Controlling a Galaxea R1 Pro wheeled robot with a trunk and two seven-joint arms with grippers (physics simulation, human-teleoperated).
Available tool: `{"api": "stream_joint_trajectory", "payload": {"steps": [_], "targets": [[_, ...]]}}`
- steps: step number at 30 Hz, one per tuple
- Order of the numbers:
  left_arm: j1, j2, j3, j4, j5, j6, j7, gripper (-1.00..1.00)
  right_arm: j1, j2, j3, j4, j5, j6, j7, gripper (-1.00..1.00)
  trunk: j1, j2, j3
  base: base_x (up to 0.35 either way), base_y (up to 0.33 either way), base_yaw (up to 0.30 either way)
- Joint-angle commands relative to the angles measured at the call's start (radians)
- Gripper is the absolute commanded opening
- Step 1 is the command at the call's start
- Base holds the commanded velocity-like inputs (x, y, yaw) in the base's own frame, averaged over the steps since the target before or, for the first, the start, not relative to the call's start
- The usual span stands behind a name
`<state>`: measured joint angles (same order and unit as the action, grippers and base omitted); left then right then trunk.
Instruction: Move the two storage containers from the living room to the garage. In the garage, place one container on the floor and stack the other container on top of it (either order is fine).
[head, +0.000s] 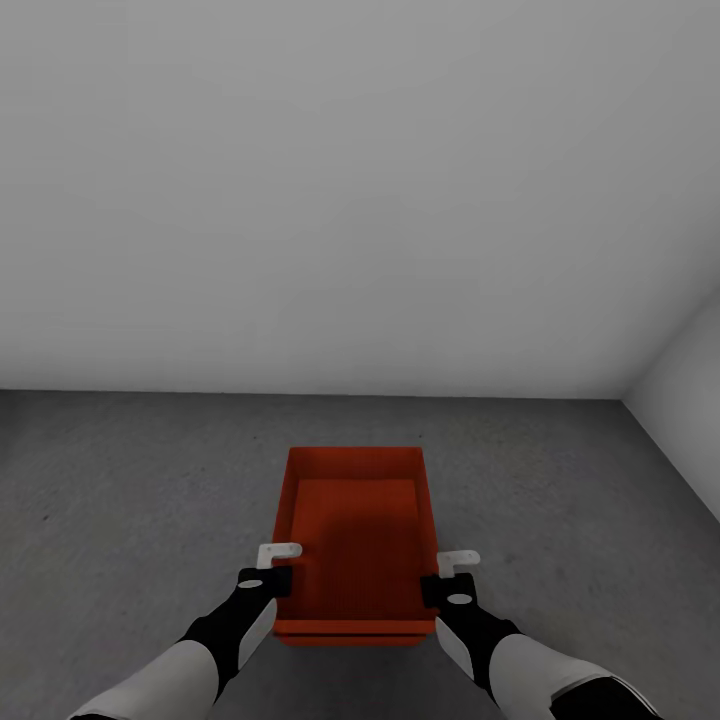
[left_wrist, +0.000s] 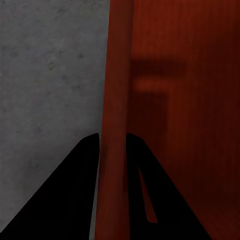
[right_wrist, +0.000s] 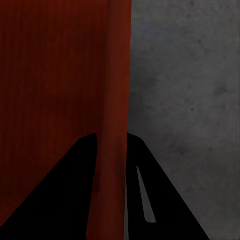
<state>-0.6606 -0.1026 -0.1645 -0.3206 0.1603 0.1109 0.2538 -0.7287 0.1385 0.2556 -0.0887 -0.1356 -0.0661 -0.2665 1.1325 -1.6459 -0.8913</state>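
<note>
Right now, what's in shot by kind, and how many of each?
Orange-red container: 1, over the grey floor
Grippers: 2, left gripper and right gripper, each clamped on a side wall of the container
White walls: 2, back wall and right wall
Total: 5

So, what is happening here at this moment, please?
A two-armed robot is holding one orange-red storage container by its two long walls. The left gripper pinches the left wall, and the wrist view shows a finger on each side of it. The right gripper does the same on the right wall. The open-topped box is empty and sits low over the dark grey concrete floor, near a plain white wall. Whether it already rests on the floor cannot be told.
</note>
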Motion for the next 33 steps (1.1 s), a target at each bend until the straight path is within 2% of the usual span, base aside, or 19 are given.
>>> {"api": "stream_joint_trajectory", "payload": {"steps": [1, 20, 24, 33], "targets": [[-0.001, 0.000, 0.028, -0.075, 0.050, 0.009, 0.025, -1.00, 0.000, 0.033, -0.024, 0.003, -0.019, -0.004, -0.002, -1.00, 0.000, 0.000, -0.001, 0.004, 0.000, 0.000], [-0.001, -0.001, 0.028, -0.076, 0.050, 0.009, 0.025, -1.00, 0.000, 0.033, -0.024, 0.003, -0.019, -0.004, -0.002, -1.00, 0.000, 0.000, -0.001, 0.000, 0.000, 0.000], [-0.001, -0.001, 0.028, -0.075, 0.051, 0.009, 0.025, -1.00, 0.000, 0.033, -0.023, 0.003, -0.019, -0.004, -0.002, -1.00, 0.015, -0.028, -0.013, 0.000, 0.000, 0.000], [-0.001, 0.000, 0.028, -0.075, 0.051, 0.009, 0.024, -1.00, 0.000, 0.033, -0.024, 0.003, -0.018, -0.004, -0.002, -1.00, 0.015, -0.028, -0.013, 0.000, 0.000, 0.000]]}}
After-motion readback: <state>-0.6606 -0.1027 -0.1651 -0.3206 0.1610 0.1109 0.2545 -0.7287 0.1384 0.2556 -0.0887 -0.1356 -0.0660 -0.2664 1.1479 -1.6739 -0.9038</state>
